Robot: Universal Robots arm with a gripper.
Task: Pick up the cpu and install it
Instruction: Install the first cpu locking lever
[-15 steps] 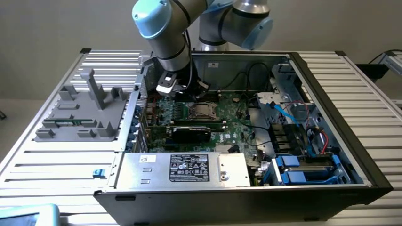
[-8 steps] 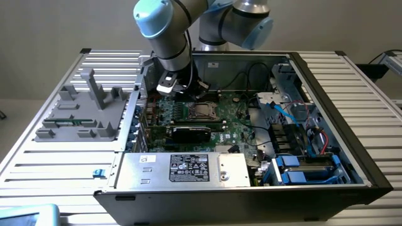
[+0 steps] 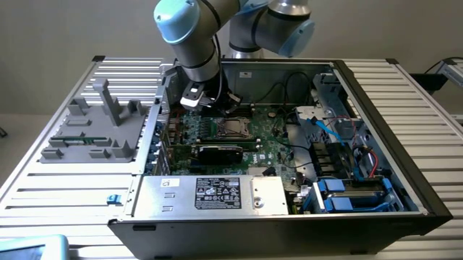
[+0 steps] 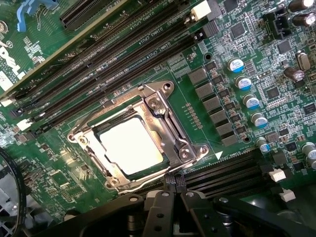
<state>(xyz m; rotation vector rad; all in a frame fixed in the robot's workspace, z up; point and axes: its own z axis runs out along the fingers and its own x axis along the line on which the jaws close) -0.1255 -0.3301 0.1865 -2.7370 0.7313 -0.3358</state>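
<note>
The cpu (image 4: 132, 146), a flat square chip with a pale shiny top, lies inside the metal frame of the socket (image 4: 170, 118) on the green motherboard. My gripper (image 4: 173, 188) hovers just off one edge of that socket, its dark fingers (image 4: 159, 205) pressed together with nothing between them. In the exterior view the gripper (image 3: 214, 110) hangs inside the open computer case, just above and to the exterior view's left of the socket (image 3: 231, 128).
Black memory slots (image 4: 123, 54) run along both sides of the socket, and capacitors (image 4: 245, 84) stand nearby. A graphics card (image 3: 220, 151), a power supply (image 3: 210, 195), cables and drive bays (image 3: 347, 195) crowd the case. A grey fixture tray (image 3: 94, 130) sits outside on the exterior view's left.
</note>
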